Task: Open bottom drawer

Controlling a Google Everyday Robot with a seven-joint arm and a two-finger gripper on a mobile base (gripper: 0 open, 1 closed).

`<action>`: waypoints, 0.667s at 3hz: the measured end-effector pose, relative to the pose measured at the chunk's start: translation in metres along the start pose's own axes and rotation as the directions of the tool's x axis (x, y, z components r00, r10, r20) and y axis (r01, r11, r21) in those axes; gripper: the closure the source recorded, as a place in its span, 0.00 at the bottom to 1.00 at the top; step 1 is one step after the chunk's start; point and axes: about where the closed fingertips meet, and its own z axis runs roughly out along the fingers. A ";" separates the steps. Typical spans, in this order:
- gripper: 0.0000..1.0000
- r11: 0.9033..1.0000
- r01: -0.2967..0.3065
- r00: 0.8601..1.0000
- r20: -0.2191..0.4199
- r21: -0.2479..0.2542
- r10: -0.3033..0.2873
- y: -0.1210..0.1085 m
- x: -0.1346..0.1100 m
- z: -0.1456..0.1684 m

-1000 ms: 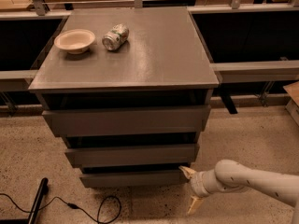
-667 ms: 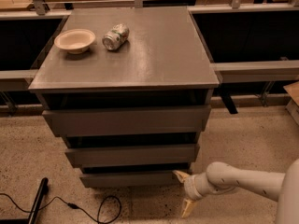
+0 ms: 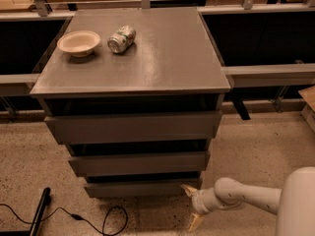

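Camera view, gripper (image 3: 191,207) fingers spread apart, just beside bottom drawer (image 3: 140,188) right corner

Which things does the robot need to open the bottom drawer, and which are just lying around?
For the job:
- bottom drawer
- gripper, open, low by the drawer's right end

Just lying about:
- bowl on the cabinet top
- can beside it
- cable on the floor
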 end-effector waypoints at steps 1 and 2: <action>0.00 1.000 0.005 1.000 -0.002 0.016 -0.005 -0.010 0.008 0.011; 0.00 0.999 -0.002 1.000 -0.021 0.036 0.003 -0.026 0.023 0.024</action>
